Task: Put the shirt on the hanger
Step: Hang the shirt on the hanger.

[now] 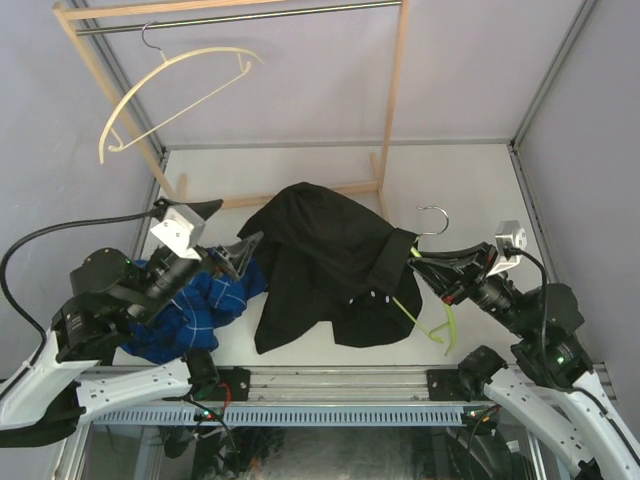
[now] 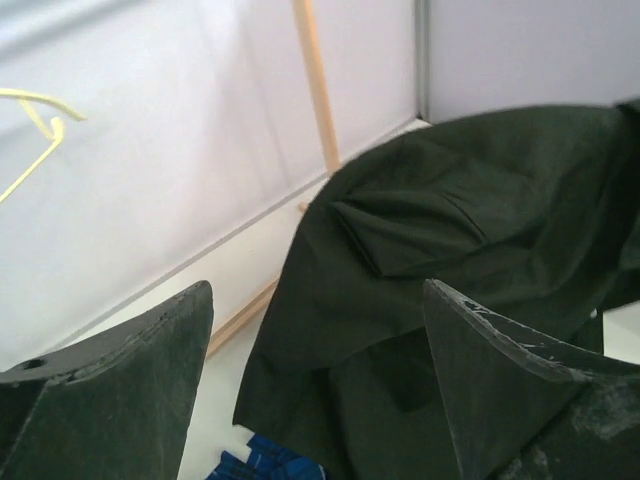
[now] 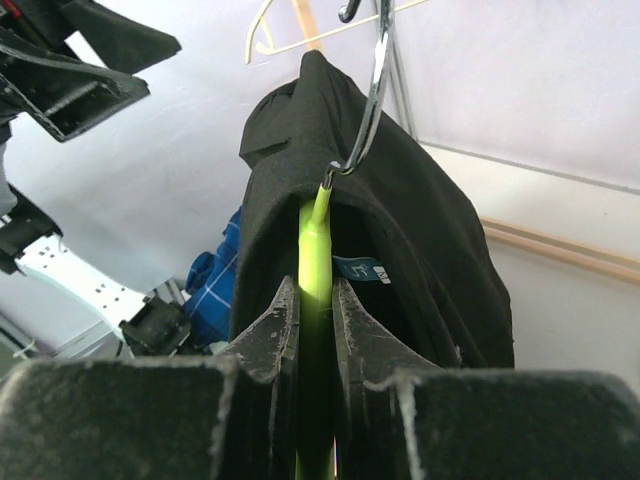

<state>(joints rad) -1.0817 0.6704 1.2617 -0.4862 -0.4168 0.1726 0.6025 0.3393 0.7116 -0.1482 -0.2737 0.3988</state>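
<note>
Item one: your right gripper point(image 3: 315, 300) is clamping the hanger point(image 3: 316, 250) by its green neck, in front of the wooden rack point(image 1: 392, 100).
Item two: the shirt point(image 1: 320, 260) is draping over that hanger, whose neck is sitting inside the collar; how far the arms are reaching in is hard to judge.
Item three: your left gripper point(image 2: 318, 300) is standing wide, holding nothing, front-left of the rack.
Item four: a cream hanger point(image 1: 170, 75) is hanging from the rack's rail.

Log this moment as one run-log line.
left gripper: open, empty | right gripper: shut on hanger | shirt: partly draped over hanger | task: unfinished
</note>
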